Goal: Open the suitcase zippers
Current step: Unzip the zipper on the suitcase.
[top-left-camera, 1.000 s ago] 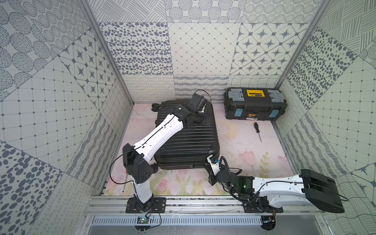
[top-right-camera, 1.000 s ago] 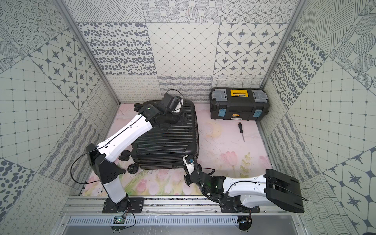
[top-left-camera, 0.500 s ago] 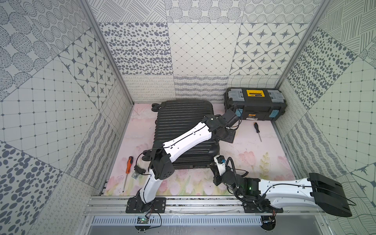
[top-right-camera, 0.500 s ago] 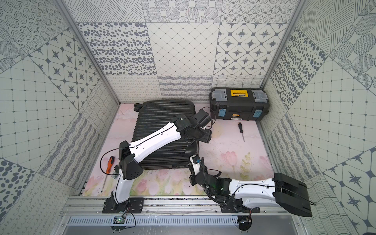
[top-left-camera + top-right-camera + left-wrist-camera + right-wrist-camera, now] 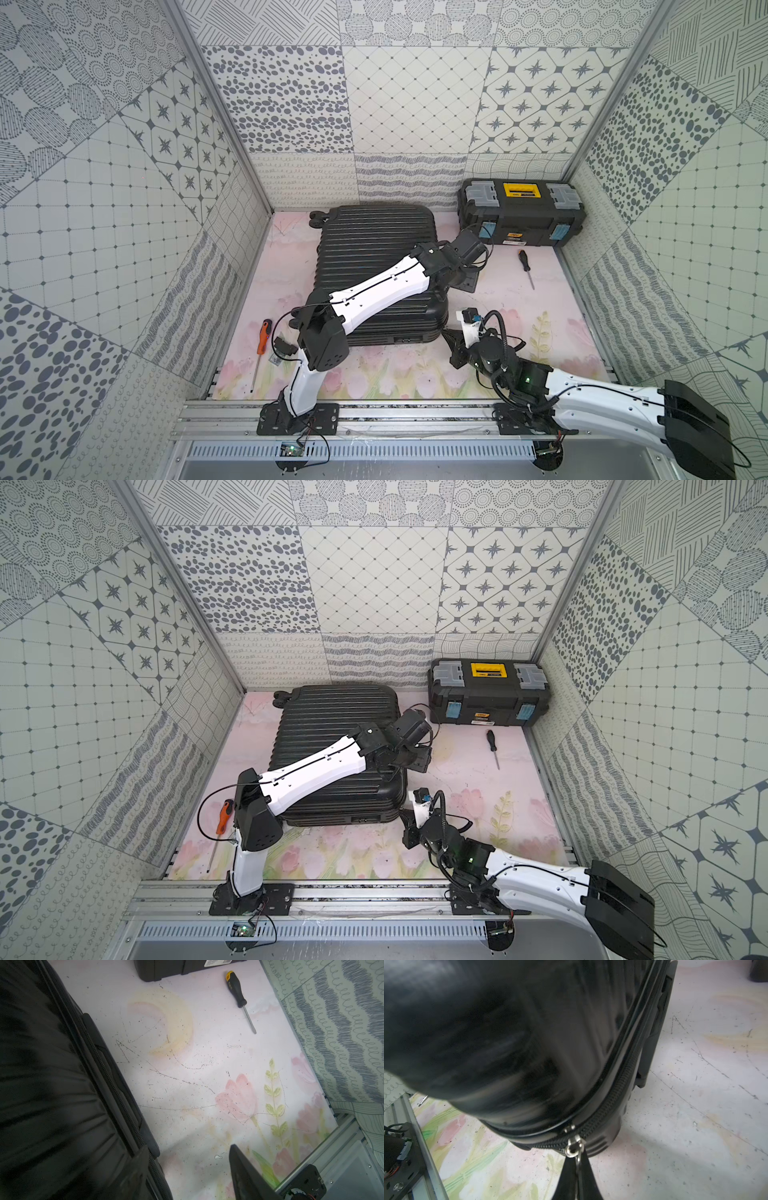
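Orange-handled screwdriver [image 5: 263,332] on the tabletop [image 5: 540,316], left of the black ribbed suitcase [image 5: 374,245]; a second ago the left arm hid it. The suitcase lies flat, left of centre. The left end effector [image 5: 462,281] has swung from the case's far end to its right edge, jaws well apart, holding nothing. The right end effector [image 5: 576,1164], at the near right corner, pinches the silver zipper pull [image 5: 572,1148] on the zipper track [image 5: 618,1088]. Black-handled screwdriver [image 5: 524,259] and toolbox [image 5: 521,220] at right.
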You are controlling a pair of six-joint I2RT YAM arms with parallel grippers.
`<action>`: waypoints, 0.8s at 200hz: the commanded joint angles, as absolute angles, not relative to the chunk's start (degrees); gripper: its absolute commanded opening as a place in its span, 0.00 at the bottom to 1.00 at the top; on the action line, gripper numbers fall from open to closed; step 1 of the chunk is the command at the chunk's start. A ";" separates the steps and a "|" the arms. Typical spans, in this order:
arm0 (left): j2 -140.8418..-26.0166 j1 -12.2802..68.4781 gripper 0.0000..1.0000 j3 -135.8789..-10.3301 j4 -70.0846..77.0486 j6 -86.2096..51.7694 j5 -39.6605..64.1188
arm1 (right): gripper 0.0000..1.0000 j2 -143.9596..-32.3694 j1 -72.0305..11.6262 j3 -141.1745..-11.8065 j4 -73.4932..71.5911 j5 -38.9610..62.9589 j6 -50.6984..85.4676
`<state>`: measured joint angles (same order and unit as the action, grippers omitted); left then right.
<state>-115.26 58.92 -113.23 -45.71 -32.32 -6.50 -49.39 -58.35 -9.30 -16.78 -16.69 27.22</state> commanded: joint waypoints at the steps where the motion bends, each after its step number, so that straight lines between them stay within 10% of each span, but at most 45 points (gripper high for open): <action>1: -112.91 58.69 0.60 -106.64 -59.33 -35.00 -7.21 | 0.00 -50.47 -51.70 -8.11 -21.75 -17.27 26.11; 160: -89.08 59.50 0.75 -95.67 -64.93 -42.30 -14.61 | 0.00 -48.64 -42.09 -12.67 -16.22 -15.21 16.95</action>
<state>-97.67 59.37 -100.62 -49.15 -35.75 -9.91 -48.29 -43.62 -10.04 -16.45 -9.74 20.14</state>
